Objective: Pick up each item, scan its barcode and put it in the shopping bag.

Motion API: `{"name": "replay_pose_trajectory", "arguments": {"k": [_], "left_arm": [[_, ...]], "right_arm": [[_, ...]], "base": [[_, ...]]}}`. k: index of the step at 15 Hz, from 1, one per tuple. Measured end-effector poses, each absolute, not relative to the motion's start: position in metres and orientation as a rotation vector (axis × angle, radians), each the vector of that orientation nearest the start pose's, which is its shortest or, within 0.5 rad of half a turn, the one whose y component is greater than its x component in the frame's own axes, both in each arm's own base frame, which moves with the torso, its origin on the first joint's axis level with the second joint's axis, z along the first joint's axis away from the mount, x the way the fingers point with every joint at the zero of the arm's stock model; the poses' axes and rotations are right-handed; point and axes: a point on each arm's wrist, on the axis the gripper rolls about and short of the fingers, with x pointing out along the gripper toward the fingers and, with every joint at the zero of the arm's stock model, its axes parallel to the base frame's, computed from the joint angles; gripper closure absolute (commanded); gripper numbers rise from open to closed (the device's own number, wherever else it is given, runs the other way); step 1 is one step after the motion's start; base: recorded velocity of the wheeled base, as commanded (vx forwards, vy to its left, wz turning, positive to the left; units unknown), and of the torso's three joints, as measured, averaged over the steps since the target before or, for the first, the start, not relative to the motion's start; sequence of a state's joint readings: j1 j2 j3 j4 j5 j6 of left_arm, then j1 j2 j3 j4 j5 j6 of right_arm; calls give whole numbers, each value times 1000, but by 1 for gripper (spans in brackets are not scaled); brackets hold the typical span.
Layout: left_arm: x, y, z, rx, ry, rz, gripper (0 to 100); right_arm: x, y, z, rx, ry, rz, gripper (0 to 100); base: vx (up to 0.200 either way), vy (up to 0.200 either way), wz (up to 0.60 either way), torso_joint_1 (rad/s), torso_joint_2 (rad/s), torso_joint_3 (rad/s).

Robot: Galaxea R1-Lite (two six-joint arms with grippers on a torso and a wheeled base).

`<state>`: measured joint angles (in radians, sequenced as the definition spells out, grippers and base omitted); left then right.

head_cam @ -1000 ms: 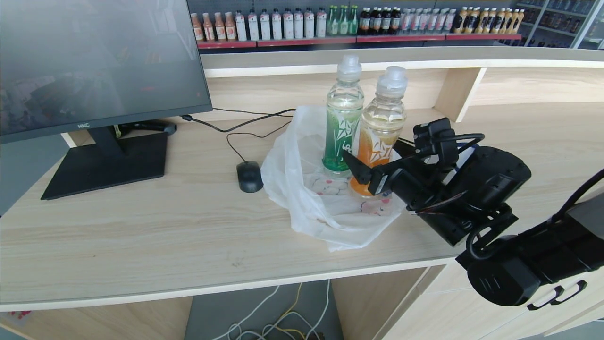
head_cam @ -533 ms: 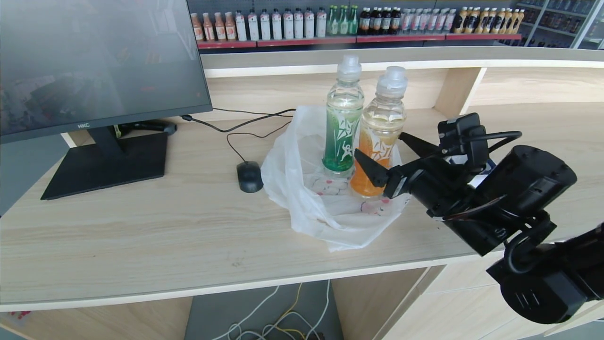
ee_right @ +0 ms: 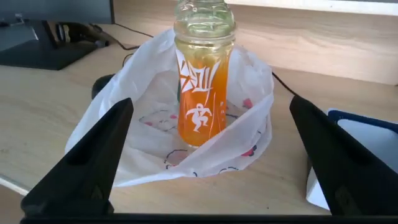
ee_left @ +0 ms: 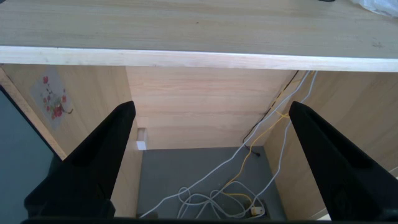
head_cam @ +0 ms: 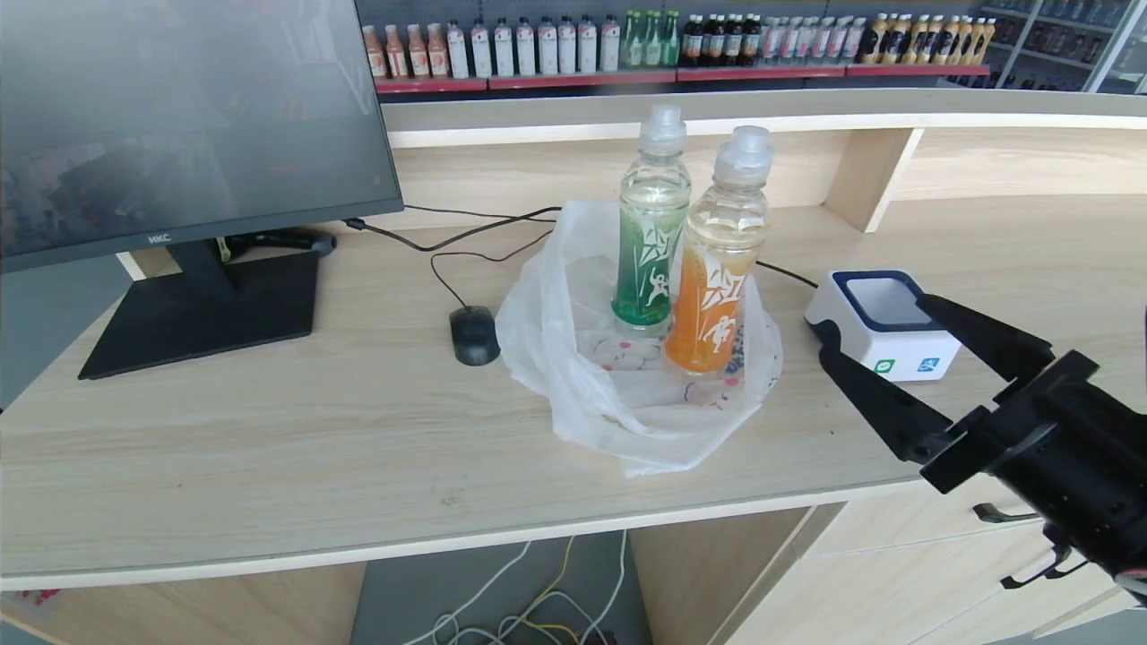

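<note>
I log right hand [head_cam: 871,321] spread, empty, near scanner [head_cam: 889,348]; orange bottle [head_cam: 717,296], green bottle [head_cam: 650,260] upright in shopping bag [head_cam: 573,358]; left hand [ee_left: 211,106] spread too.

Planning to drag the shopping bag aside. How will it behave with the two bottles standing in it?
The shopping bag looks thin and crumpled, so it is probably floppy and will bunch rather than slide whole. The orange bottle and green bottle stand tall and narrow in it, so a tug would likely tip them.
</note>
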<state>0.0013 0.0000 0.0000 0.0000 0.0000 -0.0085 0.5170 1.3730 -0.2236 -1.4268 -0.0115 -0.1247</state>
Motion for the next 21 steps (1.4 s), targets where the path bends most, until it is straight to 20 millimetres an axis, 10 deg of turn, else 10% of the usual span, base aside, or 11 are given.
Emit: {"name": "replay_pose_trajectory", "arguments": {"k": [5, 11, 21], "left_arm": [[-23, 0, 75, -6, 0, 1, 0], [-23, 0, 75, -1, 0, 0, 0], [-23, 0, 75, -1, 0, 0, 0]], "right_arm": [[75, 39, 172, -8, -207, 453, 0], [-7, -4, 101, -78, 245, 458, 0], [-19, -6, 90, -51, 186, 156, 0]], "base": [[0, 0, 0, 0, 0, 0], [0, 0, 0, 0, 0, 0], [0, 0, 0, 0, 0, 0]]}}
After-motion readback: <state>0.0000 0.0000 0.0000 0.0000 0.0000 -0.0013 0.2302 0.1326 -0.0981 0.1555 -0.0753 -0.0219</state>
